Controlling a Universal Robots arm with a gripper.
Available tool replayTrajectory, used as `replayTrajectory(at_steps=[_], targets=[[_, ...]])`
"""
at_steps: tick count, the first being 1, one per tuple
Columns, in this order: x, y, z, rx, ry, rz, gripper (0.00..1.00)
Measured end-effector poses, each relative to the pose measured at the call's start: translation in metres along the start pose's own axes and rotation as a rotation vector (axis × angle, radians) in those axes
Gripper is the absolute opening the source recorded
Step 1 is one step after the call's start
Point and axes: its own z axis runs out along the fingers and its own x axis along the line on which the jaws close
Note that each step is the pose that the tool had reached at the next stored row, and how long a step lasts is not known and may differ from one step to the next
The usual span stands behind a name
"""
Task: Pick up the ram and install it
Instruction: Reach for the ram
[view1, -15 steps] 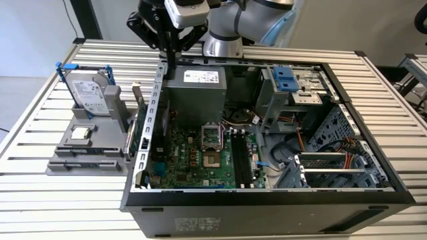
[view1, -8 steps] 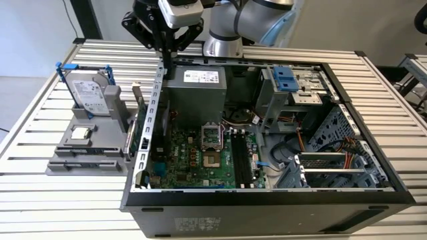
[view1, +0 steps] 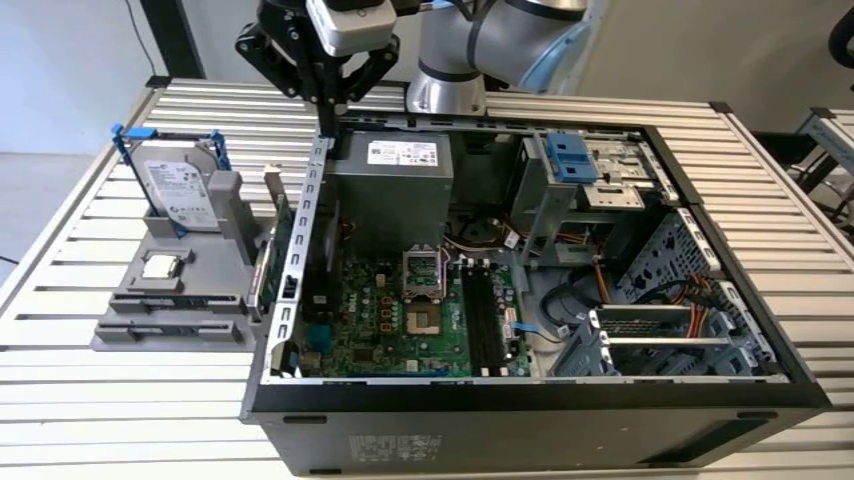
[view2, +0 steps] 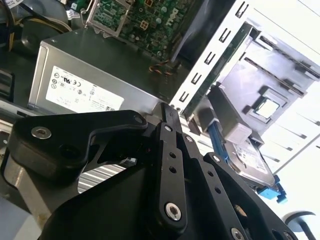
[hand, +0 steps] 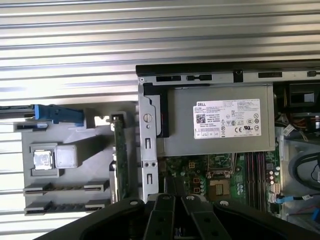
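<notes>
Pincer (view1: 324, 120) closed above case wall (view1: 310, 215), near white-labelled supply (view1: 390, 172); ram (view1: 284, 255) in holder (view1: 174, 322).

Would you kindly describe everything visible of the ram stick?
The ram is a long, thin circuit board standing on its edge in the grey holder on the slatted table, in a narrow dark slot at the holder's front. It is not installed, and the gripper is not touching it.

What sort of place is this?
Probably a robotics lab workbench for computer assembly: a robot arm above an open computer case on a slatted metal table, with a grey fixture holding parts beside it.
</notes>
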Motion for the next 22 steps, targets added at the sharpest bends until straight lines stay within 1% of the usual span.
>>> replayTrajectory(at_steps=[7,15,19,22], targets=[[0.0091,-0.0006,-0.0002,-0.0001,-0.0001,0.000,0.00],[0.0228,-0.0015,-0.0005,-0.0001,-0.0001,0.000,0.00],[0.0318,-0.0022,-0.0007,0.0000,-0.0001,0.000,0.00],[0.0413,-0.0028,-0.0009,0.0000,-0.0001,0.000,0.00]])
